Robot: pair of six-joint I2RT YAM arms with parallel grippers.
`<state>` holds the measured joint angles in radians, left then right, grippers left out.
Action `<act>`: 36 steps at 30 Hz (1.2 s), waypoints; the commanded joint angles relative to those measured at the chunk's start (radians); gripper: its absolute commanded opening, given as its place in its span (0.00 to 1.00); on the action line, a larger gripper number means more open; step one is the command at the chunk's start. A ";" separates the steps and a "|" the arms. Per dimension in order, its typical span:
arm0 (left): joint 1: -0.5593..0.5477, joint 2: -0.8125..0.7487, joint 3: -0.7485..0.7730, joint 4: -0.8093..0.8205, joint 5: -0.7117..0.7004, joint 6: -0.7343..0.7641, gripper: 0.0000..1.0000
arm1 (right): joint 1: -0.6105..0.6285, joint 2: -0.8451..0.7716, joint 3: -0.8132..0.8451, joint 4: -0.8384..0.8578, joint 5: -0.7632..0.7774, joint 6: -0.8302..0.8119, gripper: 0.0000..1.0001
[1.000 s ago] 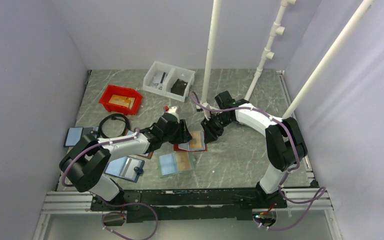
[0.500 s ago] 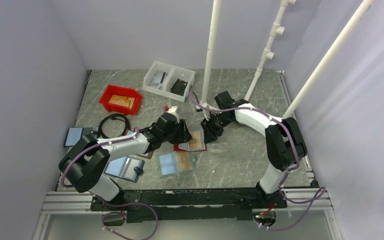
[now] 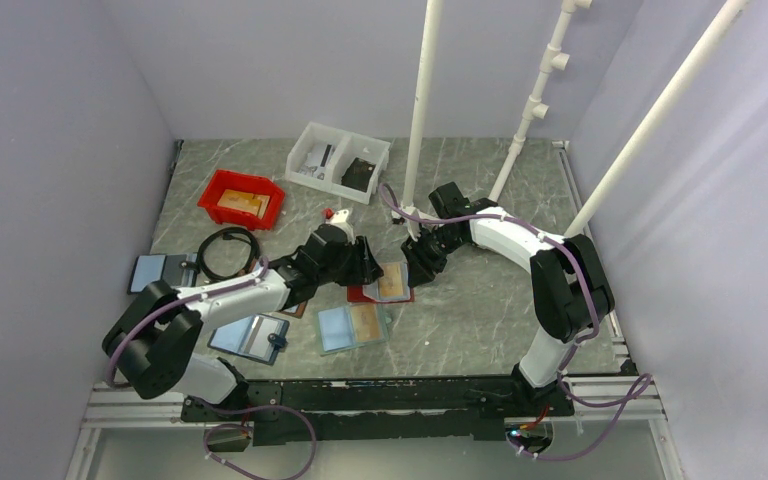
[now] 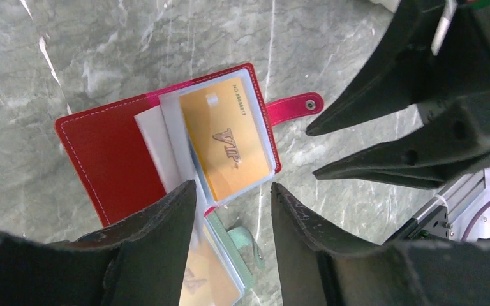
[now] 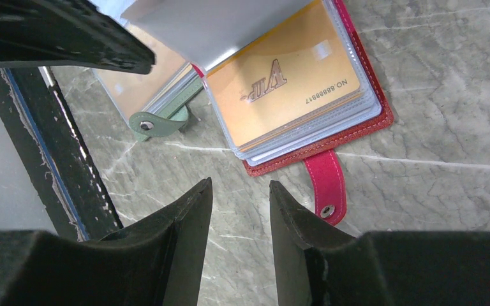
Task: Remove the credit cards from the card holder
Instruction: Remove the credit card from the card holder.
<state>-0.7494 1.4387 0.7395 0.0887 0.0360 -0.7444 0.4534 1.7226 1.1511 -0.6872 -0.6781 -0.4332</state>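
Card holder (image 4: 102, 153) is lying open just ahead of me.
My left gripper (image 4: 231, 188) and right gripper (image 5: 240, 185) are gaping a little, holding nothing.

L pincer (image 3: 364, 268) & R pincer (image 3: 420, 272) flank card holder (image 3: 388, 288)

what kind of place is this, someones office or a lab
Probably a robotics lab test cell: a left arm and right arm based at an aluminium rail, plain walls boxing in the table, and white pipe posts.
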 commanded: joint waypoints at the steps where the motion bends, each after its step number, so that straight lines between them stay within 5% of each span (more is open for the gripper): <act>1: 0.004 -0.076 0.014 -0.019 0.014 0.034 0.53 | 0.005 0.000 0.039 0.023 0.002 0.007 0.41; 9: 0.005 -0.199 0.033 -0.113 -0.013 0.075 0.63 | 0.006 -0.002 0.039 0.023 0.001 0.007 0.41; 17: 0.014 -0.335 0.011 -0.133 0.014 0.083 0.94 | 0.007 -0.002 0.041 0.021 0.002 0.005 0.41; 26: 0.023 -0.402 -0.026 -0.011 0.185 0.073 0.94 | 0.007 0.000 0.042 0.020 0.003 0.004 0.41; 36: 0.021 -0.311 -0.024 0.088 0.294 0.044 0.88 | 0.007 0.001 0.042 0.020 0.003 0.005 0.41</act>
<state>-0.7303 1.0859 0.7158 0.0818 0.2665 -0.6781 0.4553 1.7226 1.1515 -0.6872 -0.6777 -0.4332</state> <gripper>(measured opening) 0.888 0.409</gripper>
